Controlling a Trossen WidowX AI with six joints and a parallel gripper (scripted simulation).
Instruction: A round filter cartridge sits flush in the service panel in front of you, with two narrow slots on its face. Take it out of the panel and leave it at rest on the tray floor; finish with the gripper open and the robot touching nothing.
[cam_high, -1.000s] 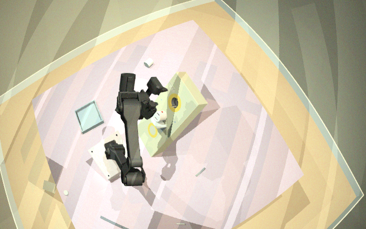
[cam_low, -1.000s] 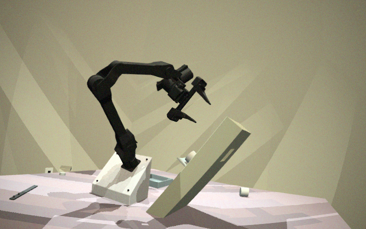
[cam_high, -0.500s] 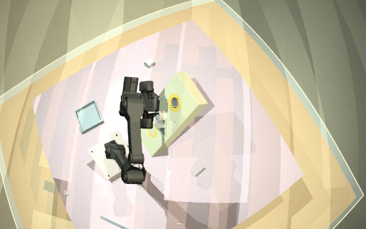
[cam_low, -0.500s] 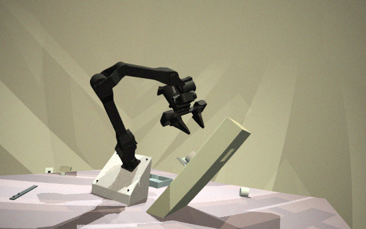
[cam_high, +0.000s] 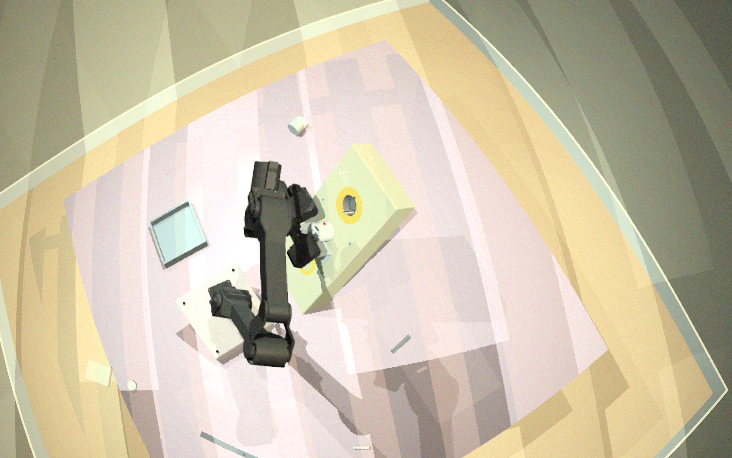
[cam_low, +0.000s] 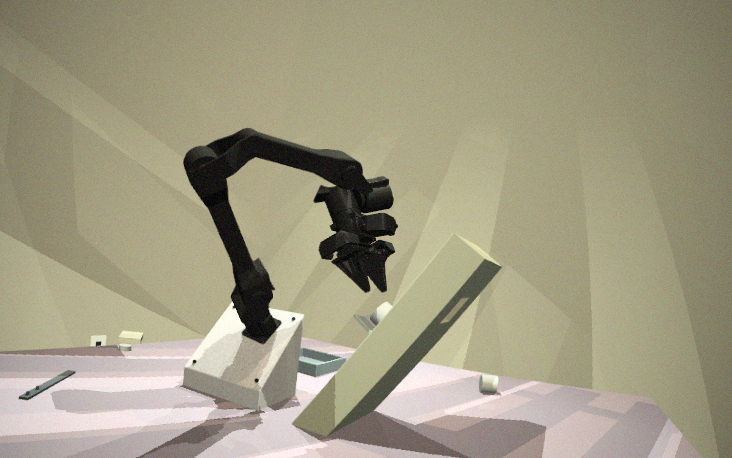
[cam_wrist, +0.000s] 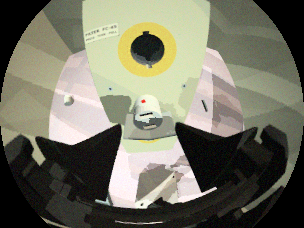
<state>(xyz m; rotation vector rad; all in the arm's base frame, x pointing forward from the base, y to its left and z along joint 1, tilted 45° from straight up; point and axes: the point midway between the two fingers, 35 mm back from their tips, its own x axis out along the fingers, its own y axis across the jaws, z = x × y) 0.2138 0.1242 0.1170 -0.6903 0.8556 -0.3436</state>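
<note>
The white filter cartridge (cam_high: 324, 231) (cam_low: 384, 310) (cam_wrist: 148, 107), with a red dot and two dark slots on its end, lies out of its hole against the sloping panel (cam_high: 372, 216) (cam_low: 410, 324) (cam_wrist: 105, 65). It rests at the grey ledge (cam_high: 325, 250) (cam_low: 363, 322) (cam_wrist: 132, 132) on the panel face. The upper hole, inside a yellow ring (cam_high: 357, 214) (cam_wrist: 123, 50), is empty and dark. My gripper (cam_low: 376, 292) (cam_wrist: 148, 127) is open and empty, pointing down above the cartridge and apart from it. The blue-grey tray (cam_high: 178, 237) (cam_low: 319, 367) is empty.
A second yellow ring (cam_high: 307, 269) is partly hidden below the ledge. A loose white cylinder (cam_high: 297, 126) (cam_low: 488, 384) (cam_wrist: 68, 100) lies beyond the panel. A short dark bar (cam_high: 400, 344) (cam_wrist: 204, 105) and a long bar (cam_high: 224, 443) (cam_low: 47, 385) lie on the table.
</note>
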